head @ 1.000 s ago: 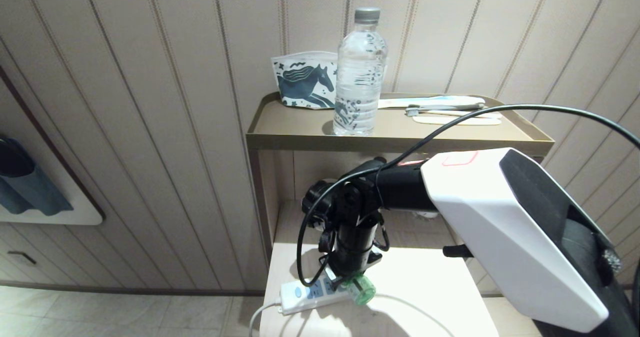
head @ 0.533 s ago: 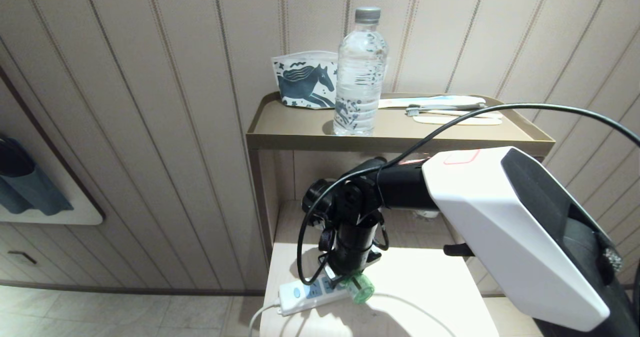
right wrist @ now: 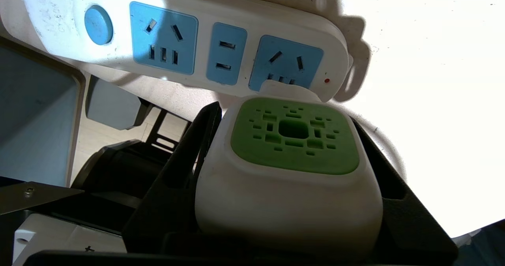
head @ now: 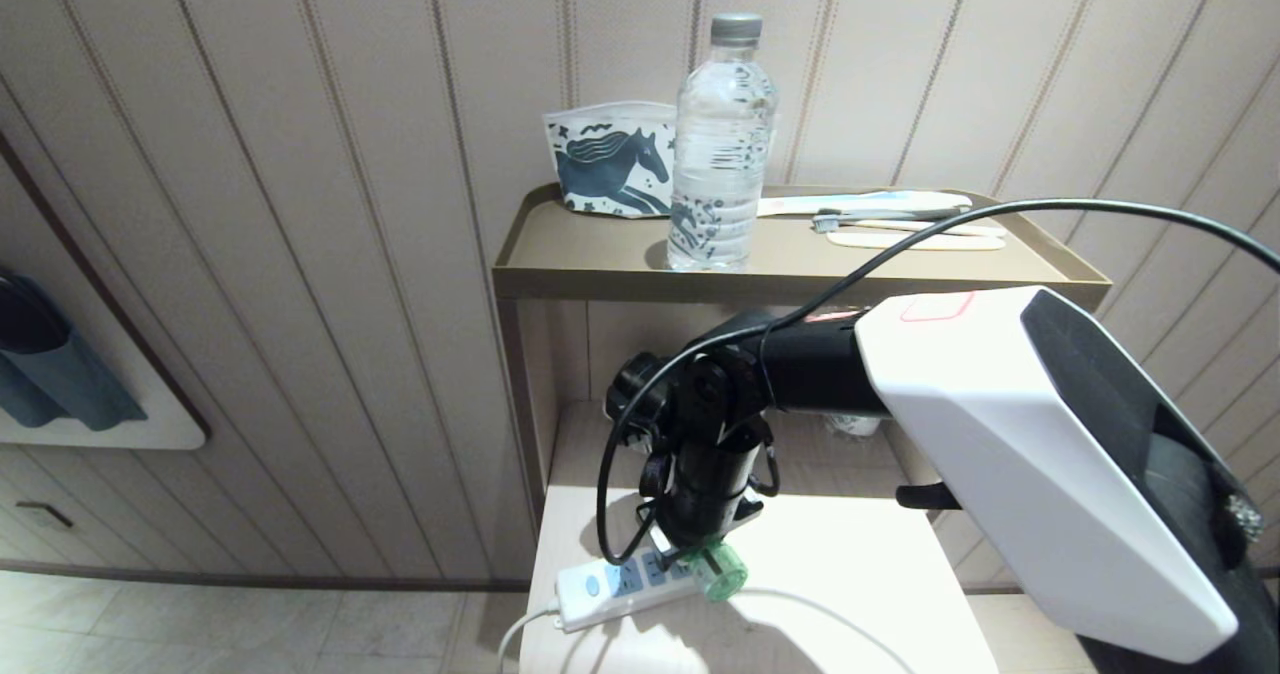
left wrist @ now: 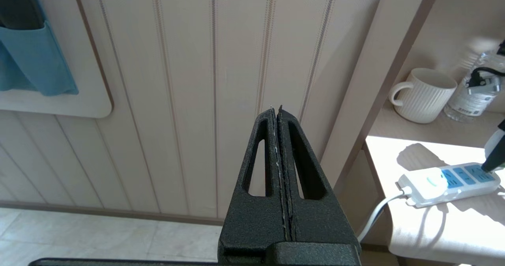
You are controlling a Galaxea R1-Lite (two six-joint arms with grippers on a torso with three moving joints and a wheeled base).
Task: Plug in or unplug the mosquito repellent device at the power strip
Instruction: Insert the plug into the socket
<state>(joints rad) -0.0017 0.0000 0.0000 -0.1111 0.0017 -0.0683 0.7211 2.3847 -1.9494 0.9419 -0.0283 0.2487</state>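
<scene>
The device (right wrist: 290, 167) sat clamped between the black fingers (right wrist: 177, 179) of the right gripper (right wrist: 288, 187), its white body filling the lower middle of the right wrist frame and its green vented top facing the camera. Its far edge met the strip (right wrist: 185, 41) at the last blue socket panel, the one nearest the small red dot; whether the pins were fully in I could not tell. In the head frame the device (head: 722, 569) showed as a green translucent bottle at the lower centre, right at the end of the strip (head: 625, 584), with the right gripper (head: 705, 544) pointing down onto it.

The strip lay slantwise on a pale table (head: 850, 574), its blue button (right wrist: 98, 24) at the end away from the device and its white cord (head: 515, 629) running off the table's left edge toward the bottom of the frame. Two other socket panels on it stood bare.

The right arm (head: 1000, 434) reached in from the right of the head frame, a black cable (head: 1000, 214) looping over it.

Above the table, in the upper middle, a brown tray shelf (head: 800, 279) carried a clear bottle (head: 722, 144), a horse-print pouch (head: 610, 169) and a toothbrush (head: 880, 216).

The left gripper (left wrist: 278, 147) hung well apart to the left, its fingers pressed together on nothing, facing the panelled wall (left wrist: 197, 80). At the right edge of its frame stood a white mug (left wrist: 424, 94) on the table's back part
</scene>
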